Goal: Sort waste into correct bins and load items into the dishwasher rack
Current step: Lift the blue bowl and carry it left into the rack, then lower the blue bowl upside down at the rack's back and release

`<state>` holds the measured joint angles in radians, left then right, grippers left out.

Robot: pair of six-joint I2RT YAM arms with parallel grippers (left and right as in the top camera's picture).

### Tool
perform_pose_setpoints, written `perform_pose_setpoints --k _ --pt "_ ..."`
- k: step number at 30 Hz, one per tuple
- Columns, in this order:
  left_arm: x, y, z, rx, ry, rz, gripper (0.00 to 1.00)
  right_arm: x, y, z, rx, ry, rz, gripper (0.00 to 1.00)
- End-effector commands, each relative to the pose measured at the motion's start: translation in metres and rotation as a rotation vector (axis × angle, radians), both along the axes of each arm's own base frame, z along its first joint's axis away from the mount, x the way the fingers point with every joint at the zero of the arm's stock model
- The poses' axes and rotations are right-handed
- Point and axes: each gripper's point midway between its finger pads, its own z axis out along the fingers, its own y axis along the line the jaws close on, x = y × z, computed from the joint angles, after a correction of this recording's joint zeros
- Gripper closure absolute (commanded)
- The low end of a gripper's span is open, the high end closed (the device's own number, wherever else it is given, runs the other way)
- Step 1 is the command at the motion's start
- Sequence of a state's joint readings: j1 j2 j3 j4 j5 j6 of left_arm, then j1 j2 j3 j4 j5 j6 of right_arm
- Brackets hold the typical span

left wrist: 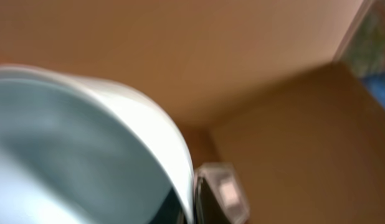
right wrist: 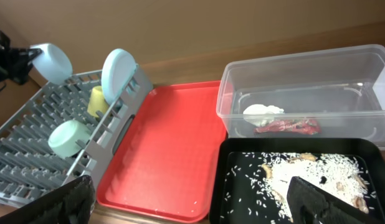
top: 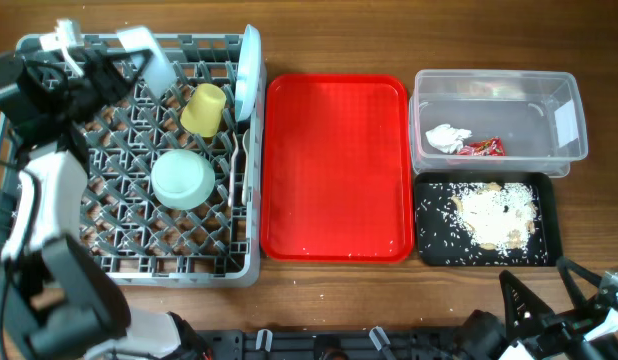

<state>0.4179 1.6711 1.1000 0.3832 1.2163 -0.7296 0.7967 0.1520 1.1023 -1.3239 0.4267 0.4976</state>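
Left gripper [top: 117, 52] is clamped on the rim of a bowl [top: 149, 55], holding it tilted above the middle of the far side of the rack [top: 129, 268]. Right gripper [top: 537, 285] has its jaws wide apart and empty, at the near table edge just beside the black tray [top: 552, 230]. In the rack, the second bowl [top: 182, 178] sits upside down mid-rack, the cup [top: 204, 108] is tipped on the pegs behind it and the plate [top: 248, 70] stands on edge at the right wall. Napkin [top: 447, 138] and wrapper [top: 481, 148] touch inside the tub [top: 574, 110], rice [top: 494, 215] is spread in the black tray, and the red tray [top: 334, 170] lies between rack and bins.
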Motion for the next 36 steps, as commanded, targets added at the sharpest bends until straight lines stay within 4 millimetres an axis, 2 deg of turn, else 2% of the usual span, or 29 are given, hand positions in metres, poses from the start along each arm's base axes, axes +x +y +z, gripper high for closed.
perform_pose_setpoints --k 1,3,6,7,10,15,16,17,18,22,29,36 --pt "0.03 0.018 -0.011 -0.213 0.092 0.052 0.96 -0.001 -0.001 0.0 0.014 0.0 -0.002 0.0" --pt "0.044 0.027 -0.023 -0.247 0.081 0.097 0.96 -0.001 -0.001 0.0 0.014 0.0 -0.002 0.0" --pt "0.06 0.038 -0.061 -0.283 0.147 0.167 0.96 -0.001 -0.001 0.0 0.013 0.0 -0.002 0.0" --pt "0.063 0.039 -0.076 -0.294 0.178 0.17 0.96 -0.001 -0.001 0.0 0.014 0.0 -0.001 0.0" --pt "0.061 0.035 -0.099 -0.304 0.232 0.133 0.96 -0.001 -0.001 0.0 0.013 0.0 -0.002 0.0" --pt "0.042 0.026 -0.1 -0.31 0.269 0.001 0.96 -0.001 -0.001 0.0 0.014 0.0 -0.002 0.0" --pt "0.038 0.025 -0.1 -0.31 0.272 -0.023 0.94 -0.001 -0.001 0.0 0.014 0.0 -0.002 0.0" --pt "0.034 0.026 -0.099 -0.309 0.274 -0.042 0.62 -0.001 -0.001 0.0 0.014 0.0 -0.002 0.0" --pt "0.029 0.027 -0.098 -0.308 0.276 -0.066 0.0 -0.001 -0.001 0.0 0.014 0.0 -0.002 0.0" --pt "0.01 0.04 -0.096 -0.325 0.303 -0.126 0.0 -0.001 -0.001 0.0 0.013 0.0 -0.002 0.0" --pt "-0.003 0.051 -0.09 -0.352 0.338 -0.155 0.03 -0.001 -0.001 0.0 0.013 0.0 -0.002 0.0" --pt "-0.012 0.069 -0.051 -0.387 0.335 -0.052 0.01 -0.001 -0.001 0.0 0.014 0.0 -0.001 0.0"
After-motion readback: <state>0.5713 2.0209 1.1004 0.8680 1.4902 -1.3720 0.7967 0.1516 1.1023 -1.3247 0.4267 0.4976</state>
